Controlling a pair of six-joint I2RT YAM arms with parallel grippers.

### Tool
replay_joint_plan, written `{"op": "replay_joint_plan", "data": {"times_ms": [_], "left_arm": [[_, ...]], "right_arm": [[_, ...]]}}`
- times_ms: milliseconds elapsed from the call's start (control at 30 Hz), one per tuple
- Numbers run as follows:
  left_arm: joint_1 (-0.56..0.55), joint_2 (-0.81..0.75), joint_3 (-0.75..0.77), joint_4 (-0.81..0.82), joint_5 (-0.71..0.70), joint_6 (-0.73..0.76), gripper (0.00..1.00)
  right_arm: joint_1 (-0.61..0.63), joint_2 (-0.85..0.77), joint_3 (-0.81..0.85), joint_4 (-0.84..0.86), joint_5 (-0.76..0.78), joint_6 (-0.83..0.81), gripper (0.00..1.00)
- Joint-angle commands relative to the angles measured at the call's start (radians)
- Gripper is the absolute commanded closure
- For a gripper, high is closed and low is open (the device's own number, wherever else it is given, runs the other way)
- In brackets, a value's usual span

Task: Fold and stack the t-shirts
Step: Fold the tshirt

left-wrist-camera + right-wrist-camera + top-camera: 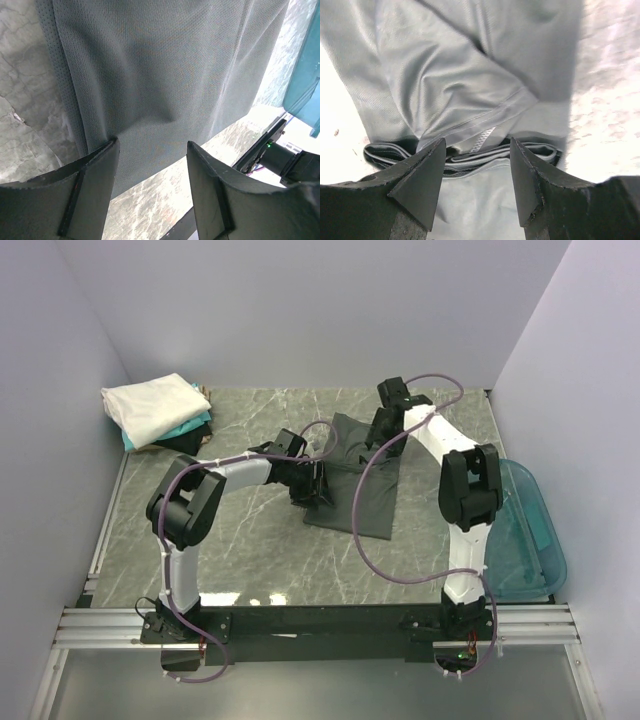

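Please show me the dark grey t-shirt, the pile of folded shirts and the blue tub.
dark grey t-shirt (378, 502): top view, its lower right part.
pile of folded shirts (155, 408): top view, the white top shirt.
blue tub (520, 560): top view, its bare floor.

The charcoal t-shirt is matt, finely perforated cloth, the marbled table glossy

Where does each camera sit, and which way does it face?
Top external: above and behind the arms, facing down on the table, grey t-shirt and folded stack; both arms show.
Left wrist: on the left arm, facing the t-shirt's edge; left claw shows, open.
Right wrist: on the right arm, facing the t-shirt's hem; right claw shows, open.
Shared: all see that t-shirt.
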Motion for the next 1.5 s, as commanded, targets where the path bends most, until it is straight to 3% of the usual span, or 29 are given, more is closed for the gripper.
{"op": "replay_joint_plan", "data": {"times_ms": [0, 167, 400, 700, 1167, 1333, 1467], "left_arm": [[-0.005, -0.016, -0.031, -0.055, -0.066, 0.038, 0.36], [-0.005, -0.064, -0.022, -0.058, -0.076, 0.018, 0.36], [-0.002, -0.130, -0.025, -0.098, -0.151, 0.035, 0.36], [-0.002, -0.213, -0.144, -0.067, -0.172, 0.013, 0.37], [-0.002, -0.267, -0.230, -0.026, -0.191, -0.029, 0.37], [-0.002, -0.263, -0.226, -0.032, -0.200, -0.028, 0.37], [0.000, -0.260, -0.218, -0.049, -0.224, -0.040, 0.38]], "right_arm": [[-0.016, -0.109, -0.024, 0.037, -0.006, -0.001, 0.39], [-0.014, -0.248, -0.208, 0.077, -0.053, -0.004, 0.39], [-0.002, -0.483, -0.605, 0.191, -0.149, 0.019, 0.40], [0.069, -0.667, -0.952, 0.264, -0.159, 0.098, 0.41], [0.087, -0.698, -1.076, 0.323, -0.176, 0.128, 0.43], [0.099, -0.656, -1.059, 0.315, -0.182, 0.125, 0.50], [0.107, -0.637, -1.058, 0.303, -0.179, 0.125, 0.62]]}}
